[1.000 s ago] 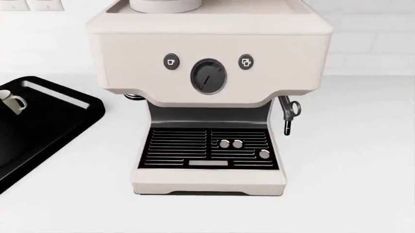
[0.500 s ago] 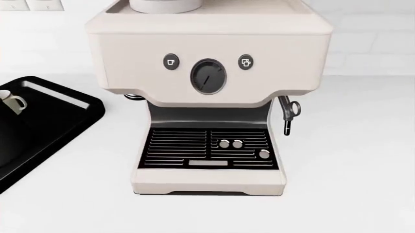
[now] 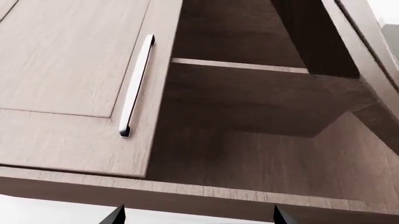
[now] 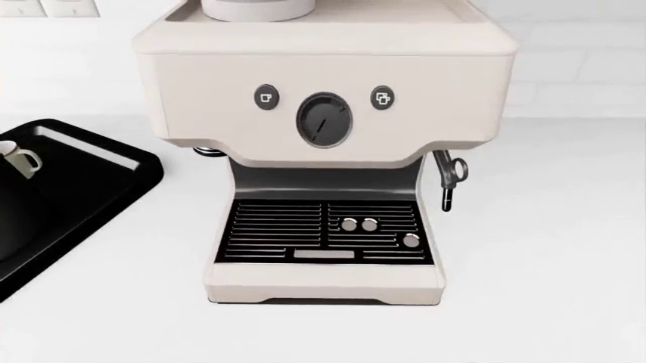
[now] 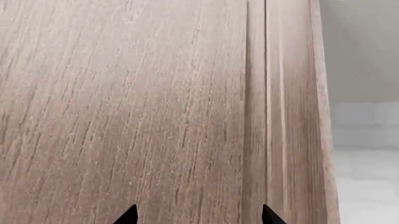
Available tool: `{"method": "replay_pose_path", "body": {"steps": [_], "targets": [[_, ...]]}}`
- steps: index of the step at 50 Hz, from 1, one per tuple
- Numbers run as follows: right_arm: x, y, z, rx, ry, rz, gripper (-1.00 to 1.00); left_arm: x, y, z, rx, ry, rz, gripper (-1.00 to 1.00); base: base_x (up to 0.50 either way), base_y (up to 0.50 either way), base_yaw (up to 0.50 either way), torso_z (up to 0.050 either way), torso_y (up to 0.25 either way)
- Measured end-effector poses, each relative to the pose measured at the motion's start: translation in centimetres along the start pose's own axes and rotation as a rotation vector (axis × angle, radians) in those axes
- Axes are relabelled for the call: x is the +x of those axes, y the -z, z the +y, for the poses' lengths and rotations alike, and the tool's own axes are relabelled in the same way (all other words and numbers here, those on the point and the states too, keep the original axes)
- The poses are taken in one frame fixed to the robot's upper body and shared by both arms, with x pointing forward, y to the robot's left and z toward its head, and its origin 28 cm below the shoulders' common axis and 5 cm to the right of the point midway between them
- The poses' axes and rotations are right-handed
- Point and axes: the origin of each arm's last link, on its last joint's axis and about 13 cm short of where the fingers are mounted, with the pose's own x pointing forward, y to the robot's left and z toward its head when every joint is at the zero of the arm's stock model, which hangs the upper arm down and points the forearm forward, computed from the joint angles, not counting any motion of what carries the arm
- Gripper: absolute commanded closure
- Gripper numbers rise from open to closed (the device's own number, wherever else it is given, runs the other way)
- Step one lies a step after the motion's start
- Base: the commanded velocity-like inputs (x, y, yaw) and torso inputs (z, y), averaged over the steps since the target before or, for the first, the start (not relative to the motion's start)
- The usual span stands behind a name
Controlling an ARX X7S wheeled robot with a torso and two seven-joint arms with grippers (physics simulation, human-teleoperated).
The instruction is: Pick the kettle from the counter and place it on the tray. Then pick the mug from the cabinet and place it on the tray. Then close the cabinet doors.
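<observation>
change: nothing moves in the head view since a second ago — espresso machine (image 4: 325, 151) and tray (image 4: 96, 185) sit as they were.
mug: white mug (image 4: 18, 159) stands on the tray at the view's left edge; kettle is out of sight.
cabinet: left door (image 3: 74, 84) with its handle (image 3: 136, 86) looks closed beside an open, empty compartment (image 3: 262, 121).
left gripper (image 3: 196, 215): tips apart, holding nothing.
right gripper (image 5: 196, 215): tips apart, empty, close against a door panel (image 5: 137, 107).
risk: pushing off-centre could let the tips skid along the wood — leaving the door ajar.
</observation>
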Motion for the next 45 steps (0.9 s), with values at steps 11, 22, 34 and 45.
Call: {"method": "replay_pose_path", "body": {"steps": [11,22,34,45], "targets": [[1.2,0.6,1.2,-0.186,0.036,-0.014,-1.00,-0.1,0.3,0.2,0.000,-0.009,0.006,-1.00,0.00,0.00,0.00,0.000,0.000],[2.2,1.5,2.9,-0.445,0.104,-0.045,-1.00,-0.3,0.6,0.5,-0.004,-0.020,0.012,-1.00,0.00,0.00,0.00,0.000,0.000],[3.1,3.1,4.6,-0.790,0.193,-0.090,-1.00,-0.5,0.9,0.8,-0.008,-0.030,0.019,-1.00,0.00,0.00,0.00,0.000,0.000],[4.1,4.9,5.9,-1.104,0.281,-0.134,-1.00,-0.6,1.1,1.0,-0.010,-0.040,0.023,-1.00,0.00,0.00,0.00,0.000,0.000]]}}
